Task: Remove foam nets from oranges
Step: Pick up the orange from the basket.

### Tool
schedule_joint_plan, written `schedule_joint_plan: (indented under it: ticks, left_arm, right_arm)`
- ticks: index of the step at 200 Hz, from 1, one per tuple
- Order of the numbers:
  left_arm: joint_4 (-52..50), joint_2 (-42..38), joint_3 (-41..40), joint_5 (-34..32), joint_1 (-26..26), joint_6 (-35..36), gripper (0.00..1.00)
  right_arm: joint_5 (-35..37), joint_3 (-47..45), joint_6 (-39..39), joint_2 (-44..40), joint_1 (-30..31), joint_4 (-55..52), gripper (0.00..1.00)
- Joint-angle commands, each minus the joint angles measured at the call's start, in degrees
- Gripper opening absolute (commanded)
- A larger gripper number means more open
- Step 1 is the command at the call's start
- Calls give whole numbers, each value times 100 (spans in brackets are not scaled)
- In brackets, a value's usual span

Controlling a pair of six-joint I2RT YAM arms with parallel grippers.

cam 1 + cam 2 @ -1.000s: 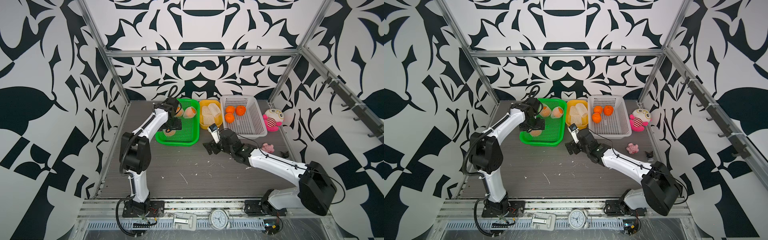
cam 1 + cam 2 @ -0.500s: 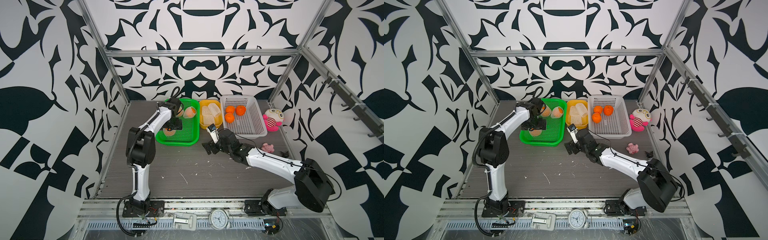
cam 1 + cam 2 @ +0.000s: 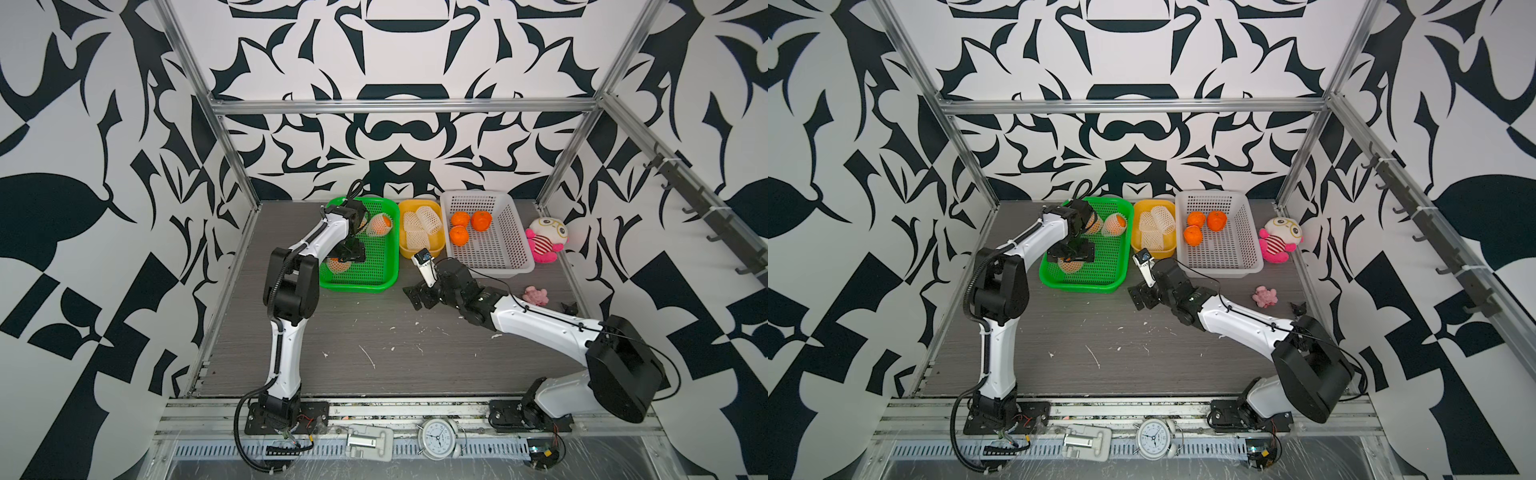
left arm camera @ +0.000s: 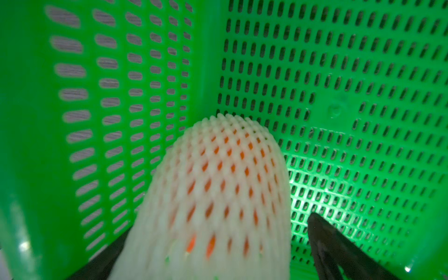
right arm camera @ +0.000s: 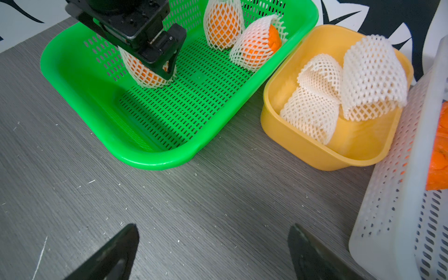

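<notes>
Surface: grey wood-grain surface [image 3: 374, 332] flecked with white crumbs, filling the lower centre of both top views
Green basket: bright green perforated plastic basket [image 3: 357, 286], upper centre-left of a top view, just left of the yellow tub
Netted fruit, far end: two round oranges sleeved in white foam mesh, close together in the green basket; one upright netted orange [image 5: 223, 24], one tilted netted orange [image 5: 254, 48] with bare peel showing at its open end
Netted fruit, near end: a third netted orange [image 5: 145, 72], standing on the green basket floor beneath the left gripper
Yellow tub: smooth yellow-orange plastic tub [image 5: 303, 155], between the green basket and the white basket, close to both
Empty nets: three white foam mesh sleeves [image 5: 312, 114] with diamond holes, heaped and overlapping in the yellow tub; one curled sleeve [image 5: 373, 77] leans at the tub's far wall
White basket: white perforated hard plastic basket [image 3: 490, 270], upper centre-right of a top view
Bare fruit: three small round bright-orange fruits [image 3: 460, 218], no nets, close together in the white basket's upper left corner
Left gripper: black left gripper [image 4: 219, 225] inside the green basket, jaws spread wide on either side of the third netted orange, not clamped; one finger [image 4: 339, 249] stands clear of the net, the other is partly hidden behind it, so contact there cannot be told
Right gripper: black right gripper [image 5: 213, 229], jaws wide apart with nothing between them, over bare surface in front of the green basket and yellow tub
Plush doll: pink and white plush doll [image 3: 544, 239] with round glasses, on the surface just right of the white basket
Small toy: small pink soft toy [image 3: 535, 296], right of centre, beside the right arm
Clock: white twin-bell alarm clock [image 3: 440, 432], bottom centre, on the front rail
</notes>
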Motion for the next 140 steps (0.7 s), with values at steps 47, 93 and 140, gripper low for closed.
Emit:
schedule_joint_plan:
  ticks: [47,93,140]
  left_arm:
    - [-108,166,230,225,23,-146,100]
    - [105,44,135,945,16,-198,99]
    - [292,-96,2,859,28,-23,99]
  right_arm:
    - [-47,103,-44,-23,12,108,99]
    - [-74,200,-54,93,8,73,99]
    - [-125,246,-39,200,10,84,99]
